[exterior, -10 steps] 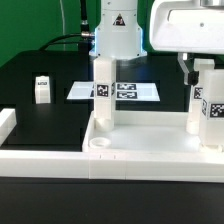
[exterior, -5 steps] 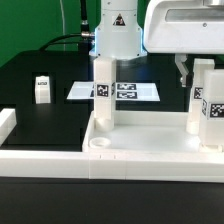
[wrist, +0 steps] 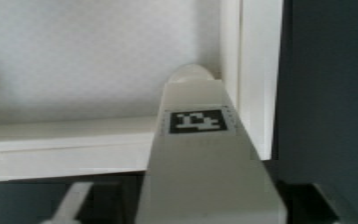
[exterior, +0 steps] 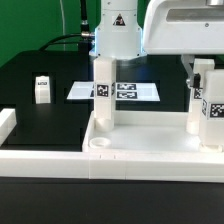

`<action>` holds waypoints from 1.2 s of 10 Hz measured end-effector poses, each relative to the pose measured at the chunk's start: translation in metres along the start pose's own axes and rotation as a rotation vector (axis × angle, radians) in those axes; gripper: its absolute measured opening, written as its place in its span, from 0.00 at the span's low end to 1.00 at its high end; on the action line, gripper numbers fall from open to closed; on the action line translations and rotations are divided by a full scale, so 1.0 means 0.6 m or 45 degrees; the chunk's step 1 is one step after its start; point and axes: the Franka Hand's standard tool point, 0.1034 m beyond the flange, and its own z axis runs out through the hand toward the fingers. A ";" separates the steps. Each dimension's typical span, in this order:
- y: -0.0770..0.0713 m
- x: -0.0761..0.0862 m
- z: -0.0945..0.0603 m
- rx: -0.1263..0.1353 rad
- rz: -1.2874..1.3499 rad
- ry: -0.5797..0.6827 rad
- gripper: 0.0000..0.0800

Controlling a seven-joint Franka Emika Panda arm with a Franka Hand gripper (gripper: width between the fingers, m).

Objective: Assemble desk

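Nearest, the tabletop (exterior: 150,158) lay rim-up at the front of the black table (exterior: 60,112). Three posts stood upright at its corners: the first and second legs stood free, while the third leg (exterior: 197,108) rose by the exterior view's right edge, its top straddled by the gripper (exterior: 198,67); whether the jaws pressed it could not be told. Farther back, bare table lay open toward a border rail (exterior: 8,122), with the fourth leg (exterior: 41,89) standing alone and the marker board (exterior: 125,90) flat beyond.

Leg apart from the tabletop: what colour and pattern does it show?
The leg is white with a black-and-white tag; clearest in the exterior view.
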 end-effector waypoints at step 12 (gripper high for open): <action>0.004 0.001 0.002 0.050 0.910 -0.009 0.36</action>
